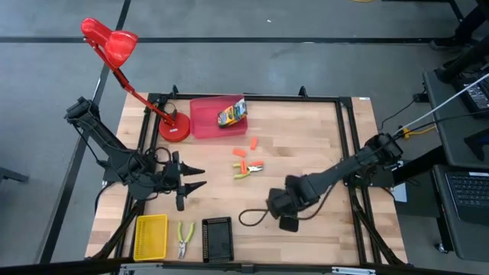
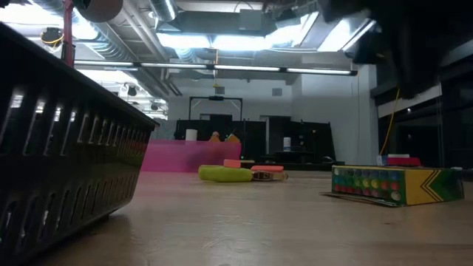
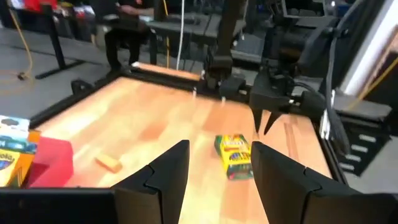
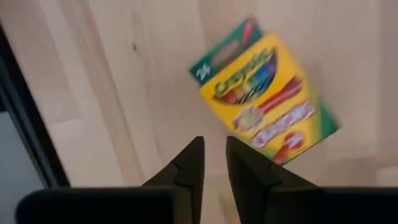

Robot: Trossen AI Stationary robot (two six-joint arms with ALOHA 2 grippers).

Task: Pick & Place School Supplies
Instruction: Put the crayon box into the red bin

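A green-and-yellow crayon box (image 4: 264, 93) lies flat on the wooden table, also in the low view (image 2: 392, 185) and the left wrist view (image 3: 235, 155); my right arm hides it in the high view. My right gripper (image 4: 214, 146) points down above the table beside this box, fingers a narrow gap apart, nothing between them. Another crayon box (image 1: 233, 114) rests in the red tray (image 1: 206, 122). Orange pieces (image 1: 244, 151) and a green-handled tool (image 1: 248, 169) lie mid-table. My left gripper (image 1: 195, 177) waits open at the left.
A red desk lamp (image 1: 114, 46) stands at the far left, its base (image 1: 174, 128) beside the red tray. Along the near edge sit a yellow tray (image 1: 150, 235), a yellow-green-handled tool (image 1: 184, 238) and a black tray (image 1: 217, 238). A dark cable (image 1: 252, 218) loops near my right gripper.
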